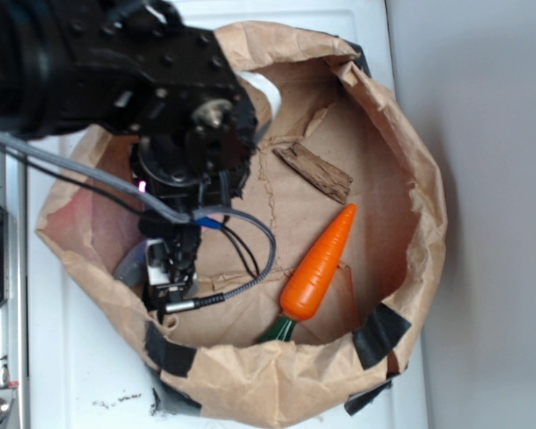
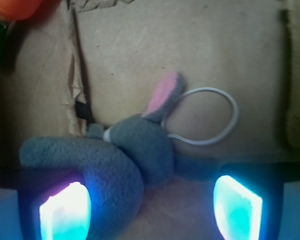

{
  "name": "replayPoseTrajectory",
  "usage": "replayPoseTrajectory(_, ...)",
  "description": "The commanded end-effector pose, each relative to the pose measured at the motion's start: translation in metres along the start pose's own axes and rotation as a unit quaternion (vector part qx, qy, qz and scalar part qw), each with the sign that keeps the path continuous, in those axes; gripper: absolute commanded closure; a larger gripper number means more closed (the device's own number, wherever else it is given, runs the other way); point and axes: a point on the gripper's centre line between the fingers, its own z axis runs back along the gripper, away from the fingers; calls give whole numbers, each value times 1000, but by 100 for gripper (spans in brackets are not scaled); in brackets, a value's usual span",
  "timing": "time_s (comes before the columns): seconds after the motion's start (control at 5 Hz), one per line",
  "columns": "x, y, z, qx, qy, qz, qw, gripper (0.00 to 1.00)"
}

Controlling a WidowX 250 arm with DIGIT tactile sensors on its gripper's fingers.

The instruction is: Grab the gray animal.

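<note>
The gray animal (image 2: pixel 121 162) is a fuzzy plush rabbit with a pink-lined ear (image 2: pixel 163 93) and a white string loop (image 2: pixel 229 122). It lies on brown paper in the wrist view. My gripper (image 2: pixel 151 210) is open and low over it. The rabbit's rounded gray body sits between the glowing fingers, close against the left finger (image 2: pixel 65 212). The right finger (image 2: pixel 237 207) stands apart from it, over bare paper. In the exterior view the gripper (image 1: pixel 171 284) points down at the left side of the paper bowl. A sliver of gray (image 1: pixel 129 264) shows beside it.
A rolled-down brown paper bag (image 1: pixel 418 192) forms a bowl with raised walls around everything. An orange plastic carrot (image 1: pixel 320 266) lies at the lower right, its green end also at the carrot's corner (image 2: pixel 12 7) of the wrist view. A brown wood chip (image 1: pixel 314 172) lies further back.
</note>
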Motion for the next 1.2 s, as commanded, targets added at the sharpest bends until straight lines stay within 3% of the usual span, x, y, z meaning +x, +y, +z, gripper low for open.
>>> replayPoseTrajectory(0.0, 7, 2, 4, -12, 10, -45, 999, 0)
replayPoseTrajectory(0.2, -1, -1, 24, -6, -21, -35, 999, 0)
replayPoseTrajectory(0.6, -10, -19, 62, -53, -29, -44, 997, 0)
replayPoseTrajectory(1.0, -6, -33, 32, -2, -56, -39, 998, 0)
